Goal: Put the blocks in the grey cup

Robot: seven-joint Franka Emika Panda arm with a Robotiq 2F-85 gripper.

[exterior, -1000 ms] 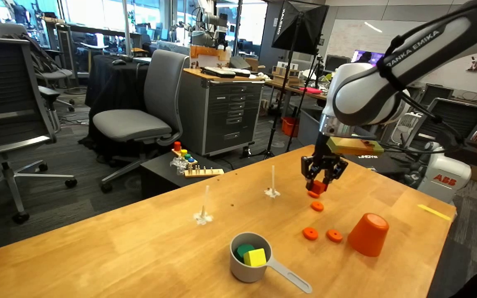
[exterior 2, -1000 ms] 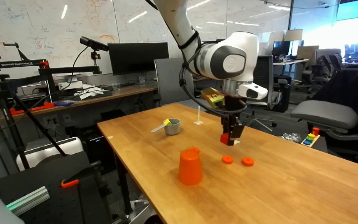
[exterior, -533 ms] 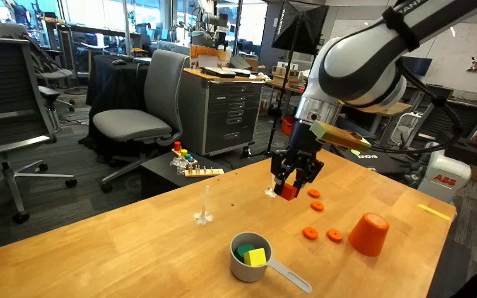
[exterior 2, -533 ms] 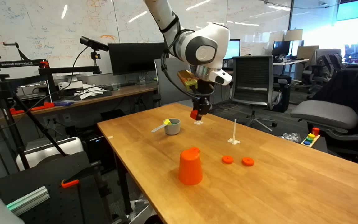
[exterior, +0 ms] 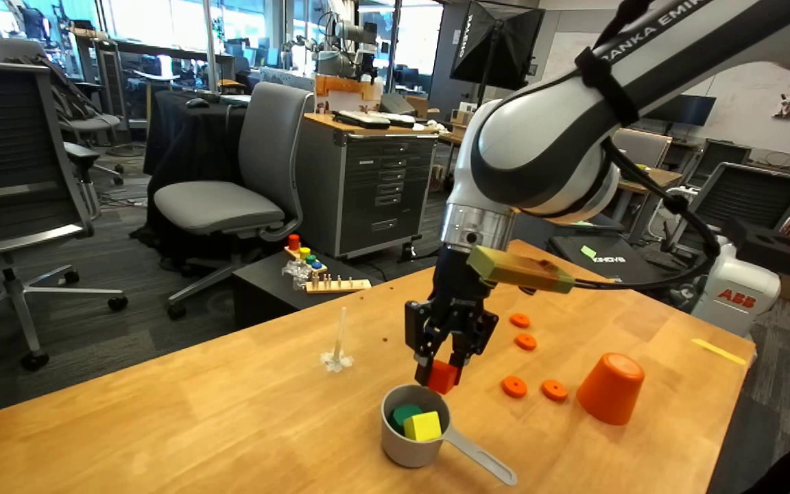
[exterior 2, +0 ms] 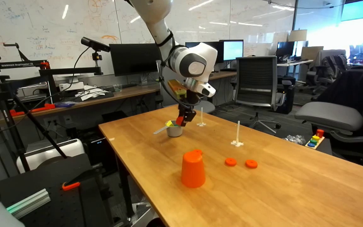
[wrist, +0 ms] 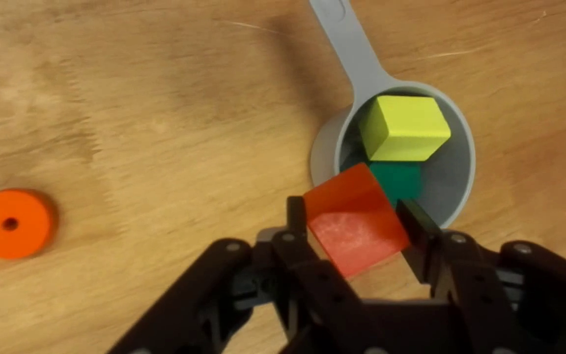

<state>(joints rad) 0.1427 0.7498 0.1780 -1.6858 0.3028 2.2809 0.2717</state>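
The grey cup (exterior: pixel 409 453) stands upright with its straight handle out; it shows in both exterior views (exterior 2: pixel 175 132) and in the wrist view (wrist: pixel 460 162). A yellow block (wrist: pixel 410 130) and a green block (wrist: pixel 398 179) lie inside it. My gripper (exterior: pixel 440 374) is shut on a red block (wrist: pixel 356 221), which sits turned between the fingertips. In the wrist view the gripper (wrist: pixel 354 219) and red block overlap the cup's near rim, partly hiding it and the green block. The block is held above the table, by the rim; its exact height over the cup is unclear.
An orange cup (exterior: pixel 609 389) stands upside down, also seen in an exterior view (exterior 2: pixel 193 170). Several flat orange discs with centre holes (exterior: pixel 513 387) lie between it and the arm. Thin upright sticks (exterior: pixel 340 336) (exterior 2: pixel 238 134) are fixed to the table.
My gripper has carried the red block across the table, past an upright stick and to the grey cup's rim. The cup, its blocks and the discs have not moved.
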